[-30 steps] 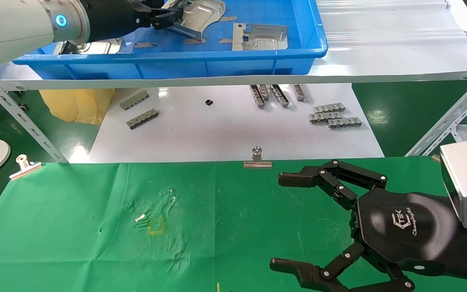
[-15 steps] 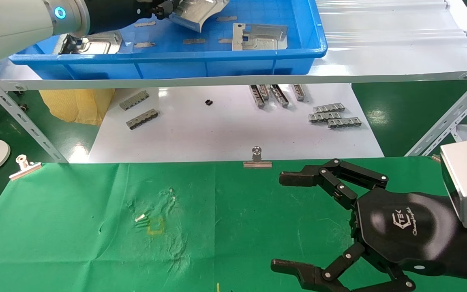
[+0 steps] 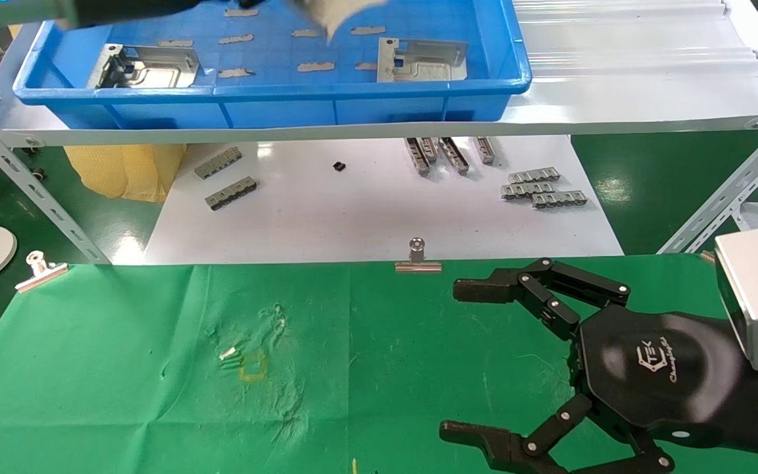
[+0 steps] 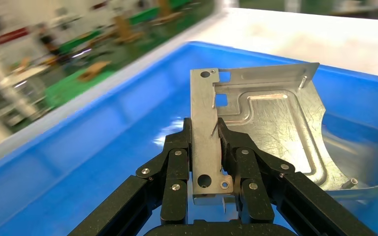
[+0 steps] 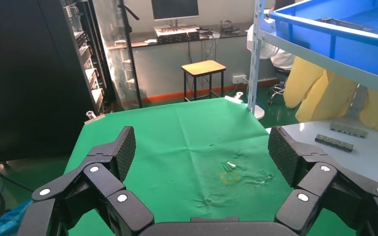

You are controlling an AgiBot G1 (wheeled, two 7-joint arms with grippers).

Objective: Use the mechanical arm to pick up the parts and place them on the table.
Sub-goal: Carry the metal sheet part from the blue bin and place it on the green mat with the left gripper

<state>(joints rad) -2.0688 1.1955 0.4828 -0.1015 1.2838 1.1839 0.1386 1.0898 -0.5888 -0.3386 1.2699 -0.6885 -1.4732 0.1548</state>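
My left gripper point(image 4: 204, 132) is shut on the flat flange of a shiny silver part point(image 4: 275, 123), holding it above the blue tray point(image 4: 78, 142). In the head view that part is only a pale blur point(image 3: 346, 13) at the top edge, and the left arm is nearly out of frame. Two more parts point(image 3: 145, 66) point(image 3: 422, 60) lie flat in the tray point(image 3: 274, 89). My right gripper point(image 3: 459, 361) hovers open and empty over the right side of the green table point(image 3: 122, 368), also seen in the right wrist view point(image 5: 203, 150).
The tray sits on a white shelf point(image 3: 616, 79) with slanted metal legs point(image 3: 30, 191) point(image 3: 728, 191). Below it, a white board point(image 3: 366, 210) carries grey toothed strips point(image 3: 540, 187). Binder clips point(image 3: 418, 258) point(image 3: 40, 270) grip the cloth's far edge. A yellow mark point(image 3: 252, 367) is on the cloth.
My left gripper has risen with the part, climbing out of the tray towards the top edge of the head view. The right arm has not moved.
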